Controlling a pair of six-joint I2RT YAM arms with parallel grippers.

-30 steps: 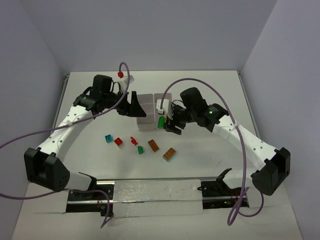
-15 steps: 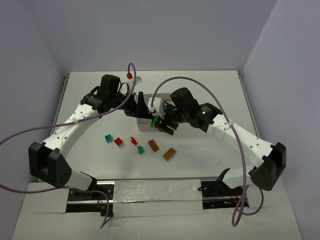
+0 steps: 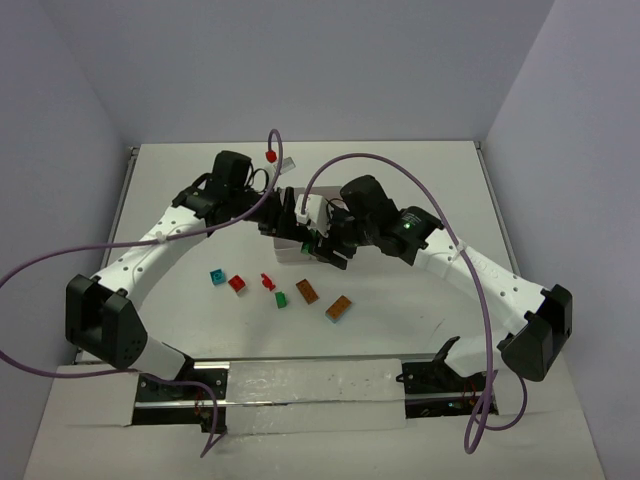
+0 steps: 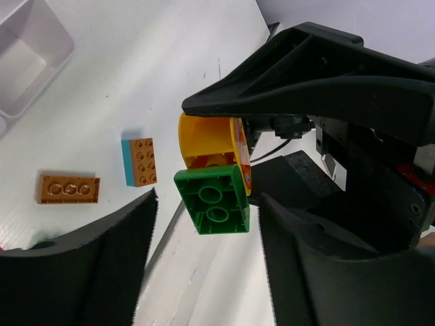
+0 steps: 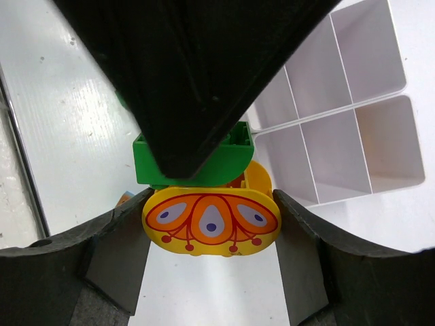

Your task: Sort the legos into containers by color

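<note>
- Six small studded plastic bricks lie unsorted on the white table (image 3: 400, 320), from the teal brick (image 3: 216, 276) across to the orange-brown brick (image 3: 338, 308).
- Left gripper (image 3: 287, 213): jaws apart, straddling a green studded brick (image 4: 212, 209) that is off the table.
- Right gripper (image 3: 325, 245): clamped on a yellow patterned plastic piece (image 5: 211, 221) stuck to that green brick.
- White plastic compartment tray (image 5: 326, 129): the compartments in view look empty, so sorting seems barely begun.

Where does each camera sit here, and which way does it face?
Top external: above and behind the bases, looking down on the table; left arm and right arm show.
Left wrist: faces the green brick and yellow piece; left tool frames them.
Right wrist: faces the tray; right tool grips the yellow piece.
Shared: both wrist views show that pair.
</note>
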